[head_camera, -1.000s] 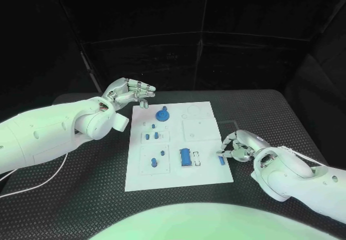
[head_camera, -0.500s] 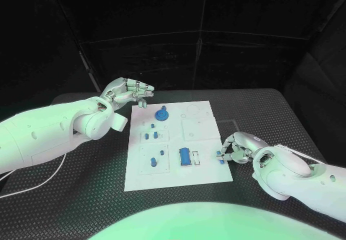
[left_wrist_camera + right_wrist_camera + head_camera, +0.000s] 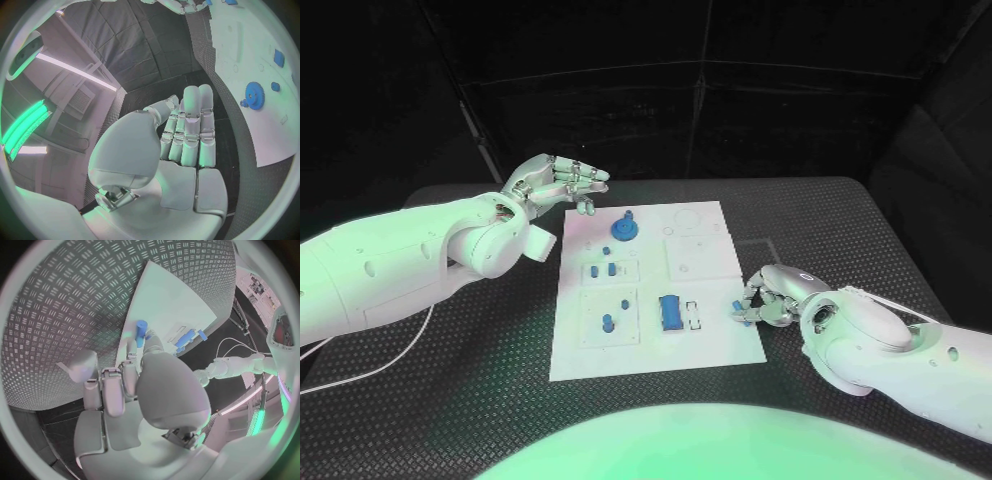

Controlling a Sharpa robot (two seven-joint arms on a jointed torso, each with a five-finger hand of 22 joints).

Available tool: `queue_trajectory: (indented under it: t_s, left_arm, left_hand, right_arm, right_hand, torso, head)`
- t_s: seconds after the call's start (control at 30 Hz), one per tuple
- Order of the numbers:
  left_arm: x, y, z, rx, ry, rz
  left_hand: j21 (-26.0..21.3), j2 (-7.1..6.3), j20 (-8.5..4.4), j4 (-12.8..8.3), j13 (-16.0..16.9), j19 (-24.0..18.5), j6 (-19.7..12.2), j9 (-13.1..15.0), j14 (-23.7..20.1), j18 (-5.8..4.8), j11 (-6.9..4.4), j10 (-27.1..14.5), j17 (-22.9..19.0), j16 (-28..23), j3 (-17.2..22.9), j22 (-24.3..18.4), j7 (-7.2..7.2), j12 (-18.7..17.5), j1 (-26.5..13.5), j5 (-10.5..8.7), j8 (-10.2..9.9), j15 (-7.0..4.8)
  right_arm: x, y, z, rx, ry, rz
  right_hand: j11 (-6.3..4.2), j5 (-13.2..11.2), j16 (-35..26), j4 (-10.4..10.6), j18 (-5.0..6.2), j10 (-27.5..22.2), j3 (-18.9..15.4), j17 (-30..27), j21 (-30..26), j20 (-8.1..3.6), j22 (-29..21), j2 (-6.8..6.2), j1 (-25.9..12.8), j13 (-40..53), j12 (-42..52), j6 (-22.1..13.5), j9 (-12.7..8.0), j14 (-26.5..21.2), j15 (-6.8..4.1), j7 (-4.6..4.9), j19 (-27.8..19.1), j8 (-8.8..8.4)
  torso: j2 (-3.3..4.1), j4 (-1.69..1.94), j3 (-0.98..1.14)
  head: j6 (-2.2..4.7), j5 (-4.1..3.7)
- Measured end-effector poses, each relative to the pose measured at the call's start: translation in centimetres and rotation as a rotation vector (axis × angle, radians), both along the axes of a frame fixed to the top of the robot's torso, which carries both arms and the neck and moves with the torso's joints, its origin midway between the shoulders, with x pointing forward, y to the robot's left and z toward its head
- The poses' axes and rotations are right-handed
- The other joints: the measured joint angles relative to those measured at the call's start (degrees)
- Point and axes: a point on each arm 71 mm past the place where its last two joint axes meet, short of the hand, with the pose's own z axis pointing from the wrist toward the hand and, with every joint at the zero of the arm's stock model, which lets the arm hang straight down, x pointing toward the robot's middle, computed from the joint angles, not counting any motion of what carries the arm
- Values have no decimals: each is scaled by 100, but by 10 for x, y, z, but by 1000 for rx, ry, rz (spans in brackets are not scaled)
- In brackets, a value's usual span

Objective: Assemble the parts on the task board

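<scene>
The white task board [image 3: 646,335] lies in the middle of the table, with a blue gear [image 3: 626,231], small blue pegs [image 3: 600,270] and a long blue block [image 3: 672,314] on it. My right hand [image 3: 770,298] is at the board's right edge and pinches a small blue part [image 3: 737,310] between thumb and a finger. The right wrist view shows that part [image 3: 141,331] at the fingertips [image 3: 134,351], just over the board's edge [image 3: 181,295]. My left hand [image 3: 561,183] hovers off the board's far left corner, holding nothing. Its fingers [image 3: 190,130] lie side by side, with the gear [image 3: 254,94] beyond them.
The black patterned table mat [image 3: 473,360] surrounds the board on all sides. A white cable [image 3: 387,355] trails over the mat at the left. Dark curtains close off the back.
My right hand has crept slightly toward the board's edge, and the small blue part has shifted a little with it. The left hand has stayed put.
</scene>
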Motion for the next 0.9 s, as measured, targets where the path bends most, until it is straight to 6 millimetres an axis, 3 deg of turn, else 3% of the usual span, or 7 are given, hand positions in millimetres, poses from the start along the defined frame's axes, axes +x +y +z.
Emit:
queue_trajectory:
  t_s: [0.1, 0.2, 0.37, 0.9]
  left_arm:
    - [0, 0, 0, 0, 0, 0]
    - [0, 0, 0, 0, 1, -1]
    - [0, 0, 0, 0, 1, 0]
    - [0, 0, -1, 1, 3, 0]
  left_hand:
    - [0, 0, 0, 0, 0, 0, 0, 0, 0, 0, 0, 0, 0, 0, 0, 0, 0, 0, 0, 0, 0, 0]
    - [0, 0, 0, 0, 0, 0, 0, 0, 0, 0, 0, 0, 0, 0, 0, 0, 0, 0, 0, 0, 0, 0]
    - [0, 0, 0, 0, 0, 0, 0, 0, 0, 0, 0, 0, 0, 0, 0, -1, 0, 0, 0, 0, 0, 0]
    - [0, 0, 0, 0, 0, 0, 0, 0, 0, 0, 0, 0, 0, 0, 0, -5, 0, 0, 0, 0, 0, 0]
  right_arm:
    - [1, 3, 1, -7, -7, 14]
    - [1, 6, 2, -18, -14, 29]
    - [1, 9, 3, -33, -27, 47]
    - [-8, 17, 3, 71, 1, -13]
  right_hand:
    - [-29, -308, 0, -192, 0, 34, 214, 0, 0, -37, 22, 108, 327, 666, -25, 52, -40, 29, -16, -33, 29, -38]
    - [-68, -554, 0, -358, 1, 17, 455, 0, 0, -65, 36, 19, 432, 742, -25, 80, -54, 18, -64, -42, 25, -69]
    - [-71, -612, 0, -465, 1, 13, 744, 0, 0, -73, 49, -8, 460, 823, -53, 138, -109, 17, -65, -47, 33, -133]
    - [-49, -503, 29, -55, 0, 37, 1248, -1, 44, -120, 202, 220, 277, 828, 28, 174, -152, 16, -65, -15, 108, -284]
  torso:
    - [0, 0, 0]
    - [0, 0, 0]
    - [0, 0, 0]
    - [-2, -1, 3]
  head:
    - [-5, 1]
    - [-10, 4]
    - [-14, -1]
    - [-2, 18]
